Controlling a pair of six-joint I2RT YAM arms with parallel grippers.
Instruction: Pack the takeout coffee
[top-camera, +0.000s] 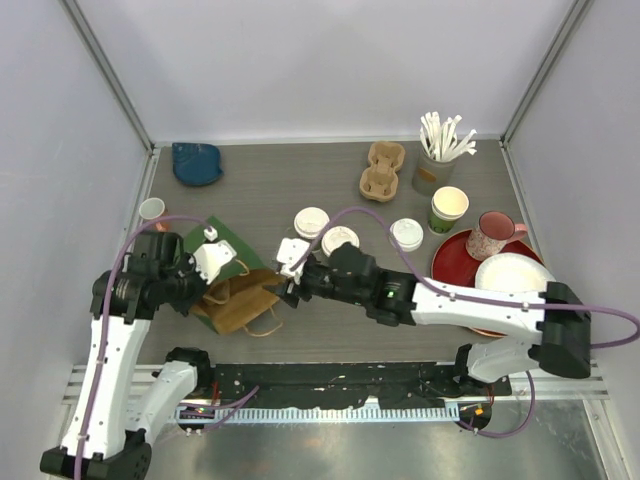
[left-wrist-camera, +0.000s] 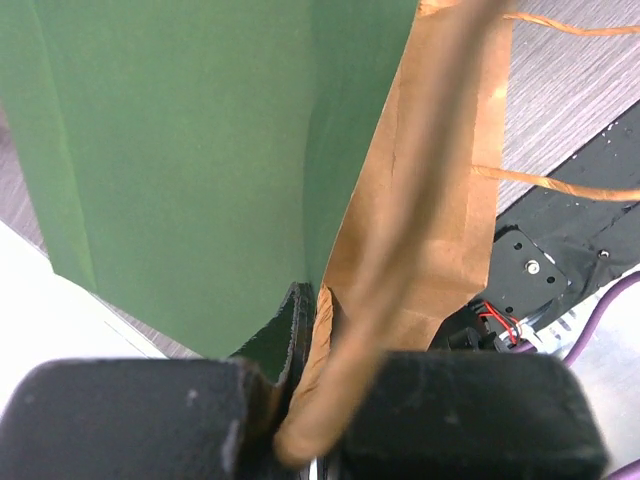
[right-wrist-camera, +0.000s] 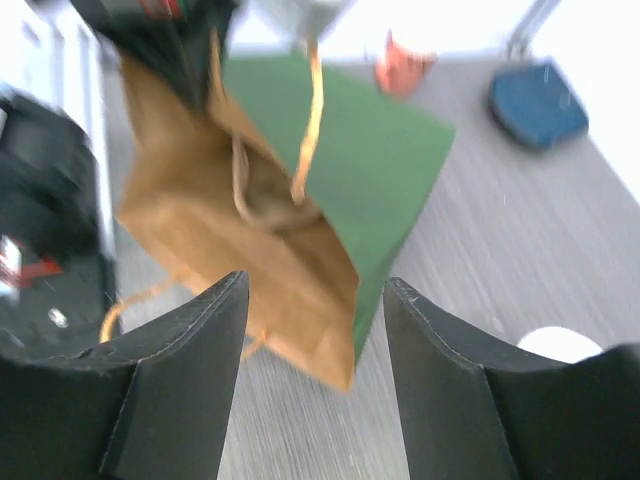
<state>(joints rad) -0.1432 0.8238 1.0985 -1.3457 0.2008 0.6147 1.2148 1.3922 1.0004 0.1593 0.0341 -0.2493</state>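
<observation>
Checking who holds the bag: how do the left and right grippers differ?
The left gripper is shut on the paper bag's edge; the right gripper is open, gripping nothing. The left touches the bag; the right only faces its mouth. Both are near the bag.

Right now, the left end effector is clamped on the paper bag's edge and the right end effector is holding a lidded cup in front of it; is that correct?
Not quite: the right end effector holds nothing; the right wrist view shows it open and empty, facing the paper bag. The left end effector is clamped on the bag's edge.
</observation>
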